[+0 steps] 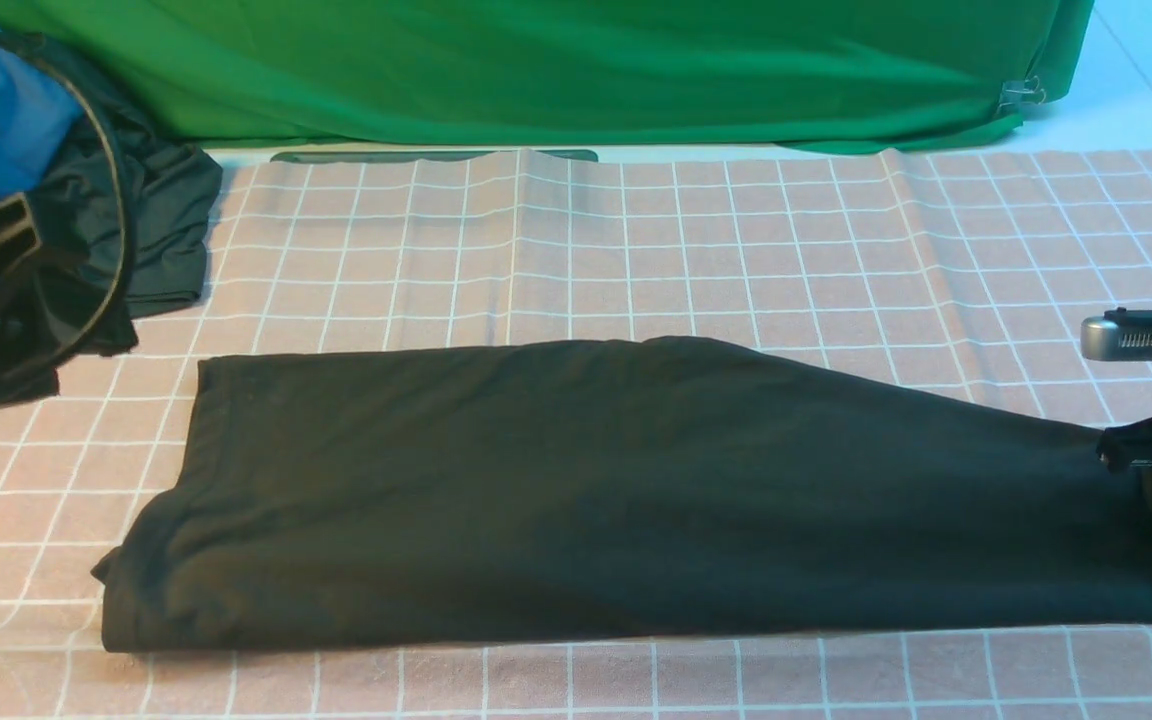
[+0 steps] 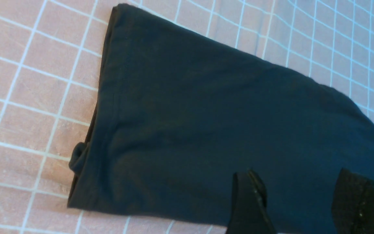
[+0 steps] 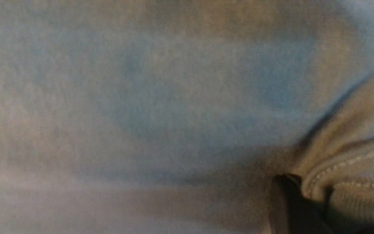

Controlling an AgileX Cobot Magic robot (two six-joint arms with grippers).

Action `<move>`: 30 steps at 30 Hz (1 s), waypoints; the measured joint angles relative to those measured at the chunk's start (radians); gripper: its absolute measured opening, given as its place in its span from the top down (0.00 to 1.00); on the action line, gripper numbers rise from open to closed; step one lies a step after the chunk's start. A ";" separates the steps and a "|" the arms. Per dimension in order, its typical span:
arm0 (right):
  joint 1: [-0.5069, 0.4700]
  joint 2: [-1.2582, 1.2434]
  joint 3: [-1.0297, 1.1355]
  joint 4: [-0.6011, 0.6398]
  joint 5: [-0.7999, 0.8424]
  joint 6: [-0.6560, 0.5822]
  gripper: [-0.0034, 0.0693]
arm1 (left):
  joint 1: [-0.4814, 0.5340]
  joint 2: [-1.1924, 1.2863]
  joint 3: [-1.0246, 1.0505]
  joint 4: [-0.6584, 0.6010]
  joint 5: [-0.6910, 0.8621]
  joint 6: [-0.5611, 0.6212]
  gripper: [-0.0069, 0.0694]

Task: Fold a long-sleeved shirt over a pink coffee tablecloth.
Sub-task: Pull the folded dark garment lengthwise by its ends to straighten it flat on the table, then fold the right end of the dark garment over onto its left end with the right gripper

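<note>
right claw (image 1: 1131, 455): mine, at the shirt's right end, fingers clamped on a stitched cloth edge
left claw (image 2: 299, 198): mine, fingers apart, hanging above the shirt, touching nothing
shirt (image 1: 576, 500): folded into a long dark band lying flat across the tablecloth, narrowing toward my right claw
tablecloth (image 1: 636, 240): pink grid, spread under the shirt
green fabric (image 1: 556, 70): behind the tablecloth
dark garment (image 1: 151, 230): far left, bunched with blue cloth

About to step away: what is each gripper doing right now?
Left gripper: open, above the long-sleeved shirt, holding nothing.
Right gripper: shut on the shirt's right end.
</note>
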 joint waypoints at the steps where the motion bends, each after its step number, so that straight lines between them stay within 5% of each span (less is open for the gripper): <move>1: 0.000 -0.006 -0.008 -0.001 0.012 0.000 0.82 | 0.000 -0.003 0.003 0.000 0.005 0.003 0.45; 9: 0.063 -0.228 -0.065 0.076 0.049 -0.009 0.82 | 0.000 -0.024 0.008 0.009 0.033 0.032 0.49; 22: 0.447 -0.345 -0.395 0.335 0.029 0.091 0.82 | 0.000 -0.027 0.008 0.009 0.035 0.039 0.49; 30: 0.622 -0.255 -0.463 0.394 -0.098 0.207 0.80 | 0.000 -0.027 0.008 0.010 0.036 0.042 0.49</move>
